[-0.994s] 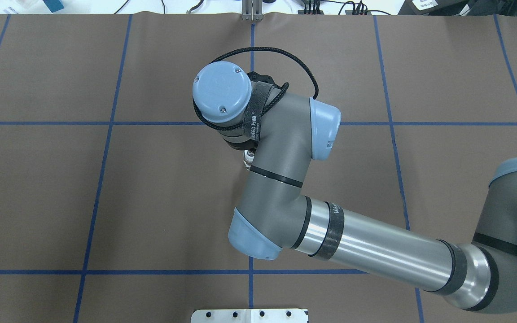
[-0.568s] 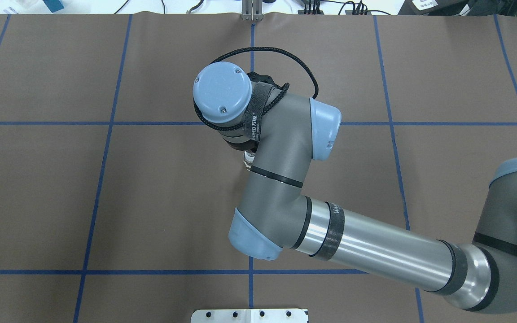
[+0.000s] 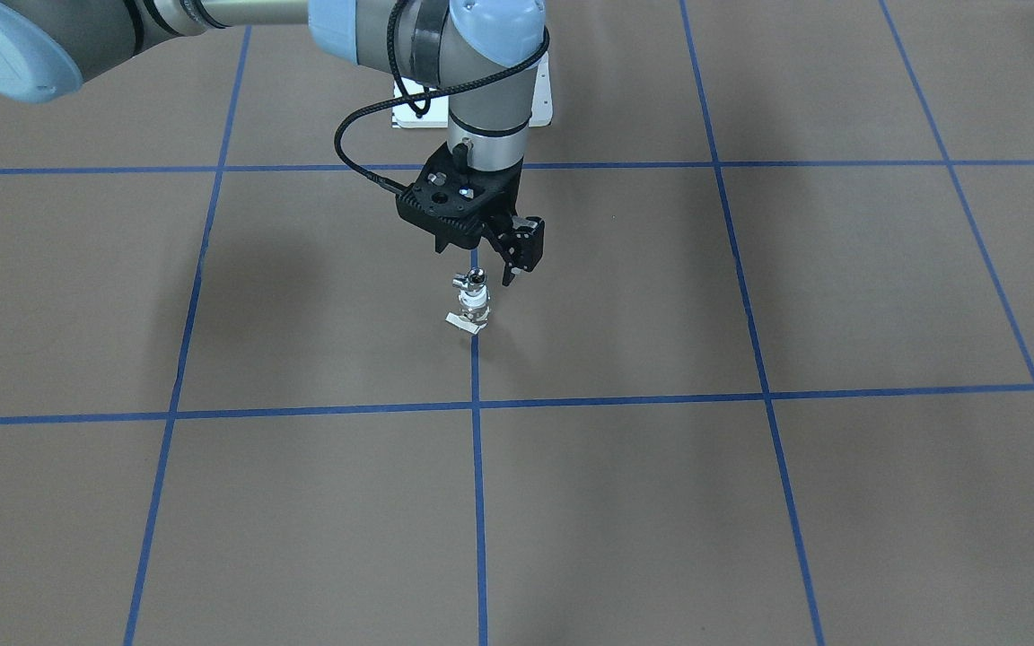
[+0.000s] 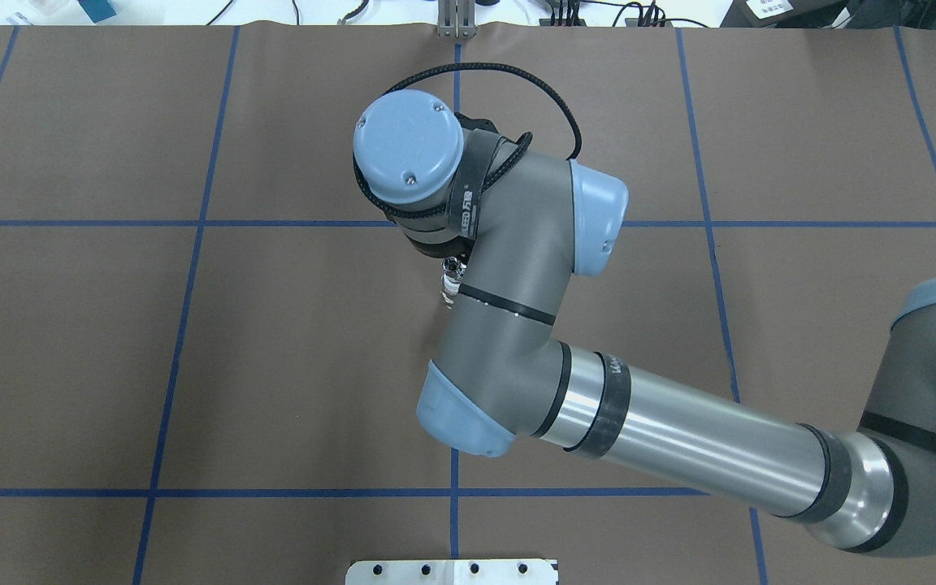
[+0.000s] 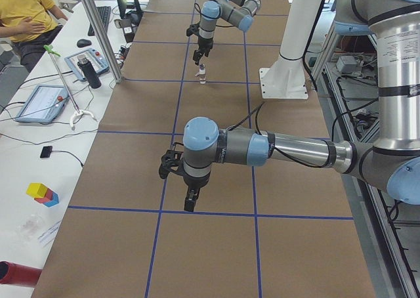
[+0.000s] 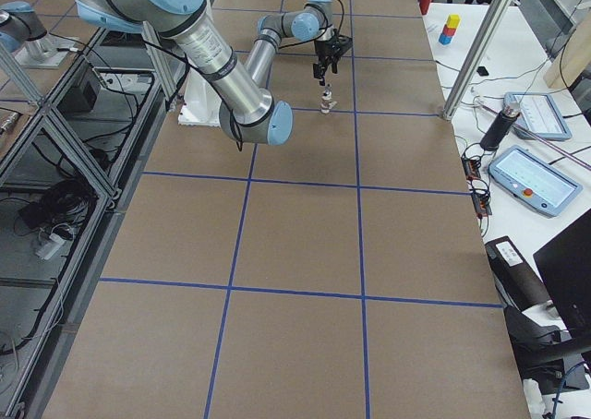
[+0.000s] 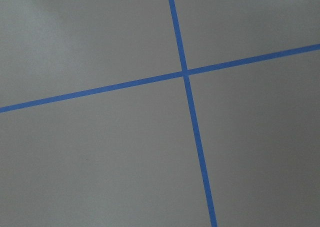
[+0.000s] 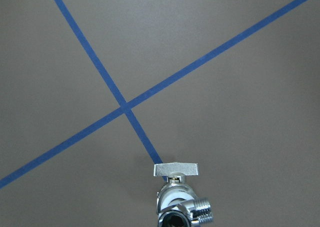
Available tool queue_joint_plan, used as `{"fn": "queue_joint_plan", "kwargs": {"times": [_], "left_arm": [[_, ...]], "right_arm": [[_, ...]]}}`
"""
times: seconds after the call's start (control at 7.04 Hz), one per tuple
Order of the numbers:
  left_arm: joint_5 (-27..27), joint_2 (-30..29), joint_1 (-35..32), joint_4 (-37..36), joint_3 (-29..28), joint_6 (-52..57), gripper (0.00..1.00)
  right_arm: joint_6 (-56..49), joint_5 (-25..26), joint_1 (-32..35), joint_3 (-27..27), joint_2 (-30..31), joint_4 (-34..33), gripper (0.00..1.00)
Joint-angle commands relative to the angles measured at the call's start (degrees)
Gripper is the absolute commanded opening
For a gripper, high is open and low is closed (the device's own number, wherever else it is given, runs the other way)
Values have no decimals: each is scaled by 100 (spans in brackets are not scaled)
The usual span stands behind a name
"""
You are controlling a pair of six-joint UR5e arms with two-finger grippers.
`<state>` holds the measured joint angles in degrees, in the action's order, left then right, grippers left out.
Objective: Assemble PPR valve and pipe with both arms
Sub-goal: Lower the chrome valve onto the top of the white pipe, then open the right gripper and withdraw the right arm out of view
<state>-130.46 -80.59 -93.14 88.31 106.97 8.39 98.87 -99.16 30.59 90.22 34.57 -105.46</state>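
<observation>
Valve [image 3: 474, 305] upright on table [image 3: 750, 502]

The PPR valve [image 3: 474, 309] stands upright on the surface [image 3: 750, 502], on a tape line [image 3: 478, 467] that runs toward the robot, about midway between two lines that cross it; the pipe [image 3: 476, 281] sits on top of the valve; the right gripper [image 3: 492, 262] hangs just above the pipe, apart from it, jaws spread; the base plate [image 3: 542, 106] lies behind, at the robot's edge; the left gripper [image 5: 191, 203] hovers near a crossing of lines, well apart, toward the robot's left end of the surface.
</observation>
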Motion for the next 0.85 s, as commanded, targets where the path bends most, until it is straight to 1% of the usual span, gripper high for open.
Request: {"fn": "queue_joint_plan", "kwargs": {"times": [0.0,0.28,0.43,0.57,0.71], "left_arm": [[-110,140,-2,37,-9,13,100],[-120,167,15,-7,-53,-22,100],[-128,184,6,2,-36,-5,100],[-128,315,6,28,-79,-4,100],[-120,342,-2,28,-71,-13,100]], "right_arm": [[-603,-827,804,214,32,-28,99],[-1681,-1725,1823,460,338,-45,99],[-2453,-2173,2411,653,654,-28,99],[-3287,-2656,3035,681,1057,-28,99],[-4331,-2756,3441,673,1487,-10,99]]}}
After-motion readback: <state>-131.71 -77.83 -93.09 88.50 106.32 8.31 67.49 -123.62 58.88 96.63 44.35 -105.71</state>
